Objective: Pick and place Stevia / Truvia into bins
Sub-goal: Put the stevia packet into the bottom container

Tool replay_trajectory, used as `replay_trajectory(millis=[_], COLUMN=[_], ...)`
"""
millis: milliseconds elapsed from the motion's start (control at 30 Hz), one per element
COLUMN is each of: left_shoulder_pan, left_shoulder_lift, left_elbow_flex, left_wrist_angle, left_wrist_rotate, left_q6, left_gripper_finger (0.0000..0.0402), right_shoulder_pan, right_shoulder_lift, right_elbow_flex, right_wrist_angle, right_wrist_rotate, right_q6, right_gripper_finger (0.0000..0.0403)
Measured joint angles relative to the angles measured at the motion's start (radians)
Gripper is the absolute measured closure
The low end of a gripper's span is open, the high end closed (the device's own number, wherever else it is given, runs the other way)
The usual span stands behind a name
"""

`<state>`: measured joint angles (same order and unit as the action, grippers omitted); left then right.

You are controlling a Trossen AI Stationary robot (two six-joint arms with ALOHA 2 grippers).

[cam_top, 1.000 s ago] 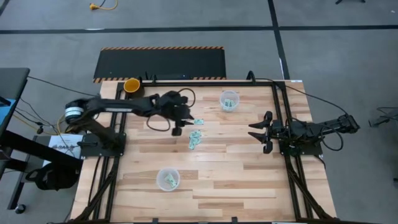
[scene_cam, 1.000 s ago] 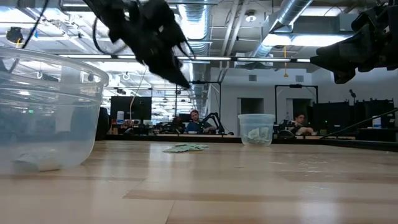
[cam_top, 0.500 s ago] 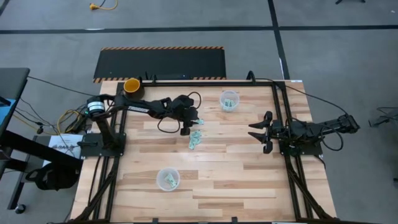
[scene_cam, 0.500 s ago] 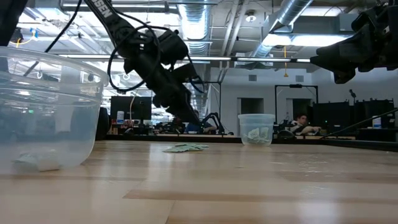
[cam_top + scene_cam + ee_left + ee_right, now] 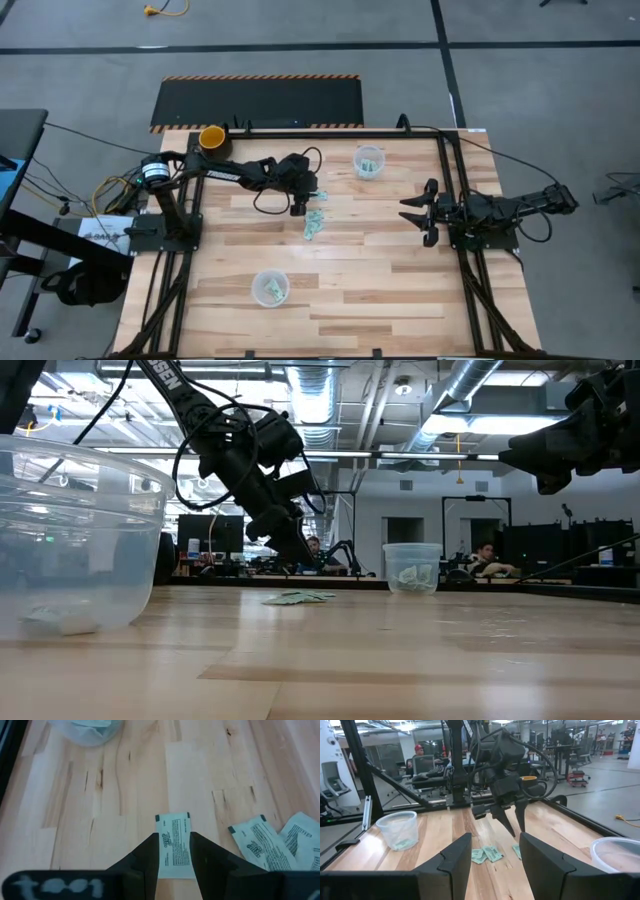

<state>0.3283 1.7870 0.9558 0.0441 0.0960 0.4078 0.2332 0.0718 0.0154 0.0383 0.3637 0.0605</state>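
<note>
Several mint-green and white packets [image 5: 315,222] lie flat in a small cluster mid-table. My left gripper [image 5: 298,207] hangs open just above the cluster's far-left end, fingers pointing down. In the left wrist view one packet [image 5: 174,840] lies flat on the wood between its two fingers; I see no touch. Two more packets [image 5: 257,842] lie beside it. One clear cup [image 5: 369,160] stands near the far edge, another [image 5: 270,288] near the near edge; both hold packets. My right gripper [image 5: 415,210] waits open at the table's right side.
A yellow-orange cup [image 5: 212,137] stands at the table's far-left corner, behind my left arm. Black frame rails run along the left and right table edges. Bare wood lies between the packet cluster and each clear cup. People sit at desks in the room beyond.
My left gripper has come down toward the packets and shifted a little toward the table's right, ending low over the cluster's far-left end. In the last half second it barely moved. The packets and cups have stayed in place.
</note>
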Motion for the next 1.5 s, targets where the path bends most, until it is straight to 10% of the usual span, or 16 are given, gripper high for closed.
replay_trajectory(millis=[1500], left_shoulder_pan=[-0.029], left_shoulder_lift=[0.152], left_elbow_flex=[0.143], left_wrist_angle=[-0.088], left_wrist_rotate=[-0.057], left_q6=[-0.033], left_gripper_finger=[0.0207], right_shoulder_pan=[0.000], right_shoulder_lift=[0.000], right_elbow_flex=[0.000], right_wrist_angle=[0.000], right_wrist_rotate=[-0.002], right_q6=[0.000], right_gripper_finger=[0.0243])
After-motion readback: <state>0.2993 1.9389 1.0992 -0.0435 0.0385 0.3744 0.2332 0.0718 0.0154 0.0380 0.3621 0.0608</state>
